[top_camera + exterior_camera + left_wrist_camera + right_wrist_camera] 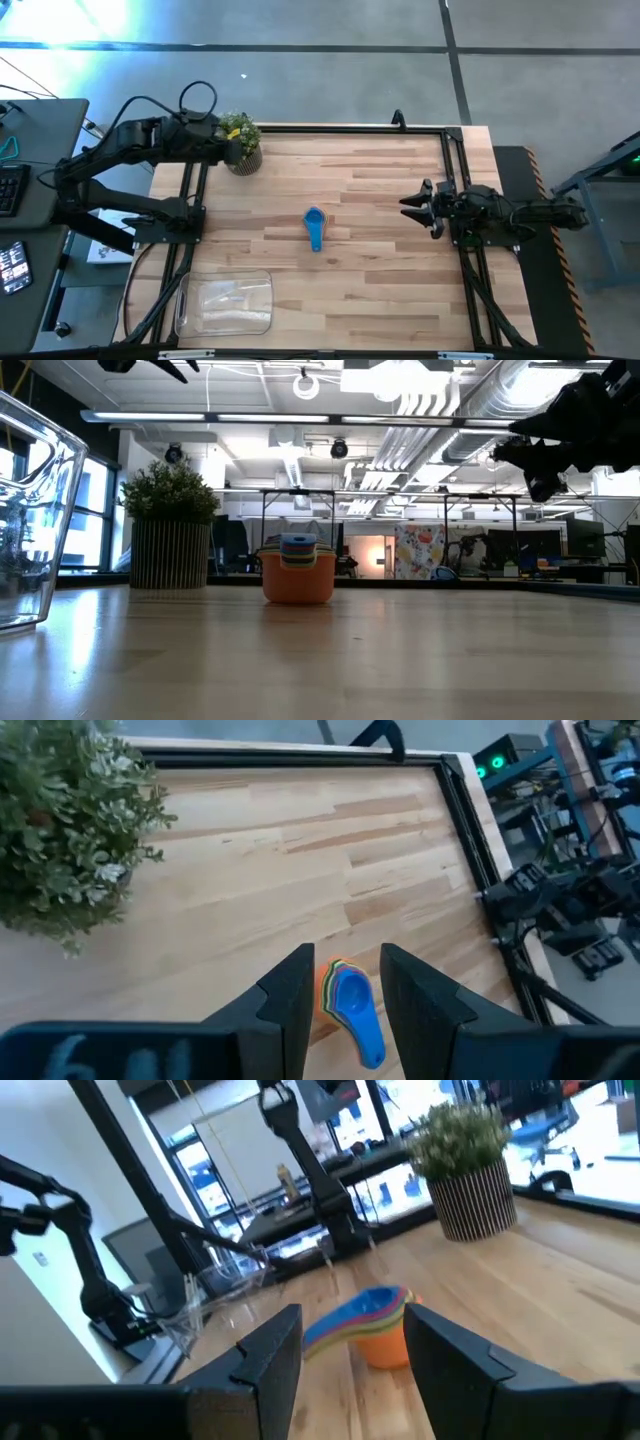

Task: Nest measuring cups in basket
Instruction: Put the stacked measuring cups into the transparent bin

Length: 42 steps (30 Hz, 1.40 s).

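The measuring cups (314, 228) sit nested in one stack, orange outermost and a blue one on top, with the blue handle toward the near edge. The stack (297, 568) rests on its orange bottom at mid-table. The clear basket (224, 303) stands at the near left corner with no cups in it. My left gripper (345, 1000) hangs open high over the far left, by the potted plant, with nothing between its fingers. My right gripper (408, 207) is open at the table's right side, level and pointing at the stack (365, 1325) from well away.
A potted plant (240, 143) in a ribbed pot stands at the far left, right beside my left gripper (222, 140). Black frame rails (455, 170) run along the table's left, right and far edges. Bare wood lies between the stack and the basket (30, 520).
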{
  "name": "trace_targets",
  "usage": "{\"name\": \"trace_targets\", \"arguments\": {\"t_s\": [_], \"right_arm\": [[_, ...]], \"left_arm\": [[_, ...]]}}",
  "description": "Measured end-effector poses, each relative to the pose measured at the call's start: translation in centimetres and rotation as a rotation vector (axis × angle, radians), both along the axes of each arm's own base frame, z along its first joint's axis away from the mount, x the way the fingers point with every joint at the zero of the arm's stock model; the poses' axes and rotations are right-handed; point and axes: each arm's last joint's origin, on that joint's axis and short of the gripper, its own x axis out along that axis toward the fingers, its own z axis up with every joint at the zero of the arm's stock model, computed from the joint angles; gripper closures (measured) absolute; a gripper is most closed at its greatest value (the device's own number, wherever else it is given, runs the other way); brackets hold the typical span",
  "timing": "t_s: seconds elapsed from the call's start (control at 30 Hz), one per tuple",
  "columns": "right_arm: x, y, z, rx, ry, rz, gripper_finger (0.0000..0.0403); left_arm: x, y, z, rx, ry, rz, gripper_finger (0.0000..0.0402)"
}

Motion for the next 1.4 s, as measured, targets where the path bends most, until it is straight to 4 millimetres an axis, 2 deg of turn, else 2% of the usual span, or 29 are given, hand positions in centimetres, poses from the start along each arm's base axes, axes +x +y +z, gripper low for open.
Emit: {"name": "trace_targets", "arguments": {"t_s": [0.23,0.53,0.97,1.4], "right_arm": [[0.0,0.0,-0.9,0.005,0.095,-0.002,0.0234],[0.0,0.0,-0.9,0.005,0.100,-0.002,0.0234],[0.0,0.0,-1.0,0.005,0.103,-0.003,0.0234],[0.0,0.0,-1.0,0.005,0.103,-0.003,0.0234]], "left_arm": [[2.2,0.6,0.3,0.018,-0.090,0.003,0.0296],[4.4,0.2,0.3,0.020,-0.145,-0.049,0.0296],[8.2,-2.9,-0.9,0.022,-0.125,-0.227,0.0296],[12.8,-6.5,-3.6,0.023,-0.068,-0.343,0.0296]]}}
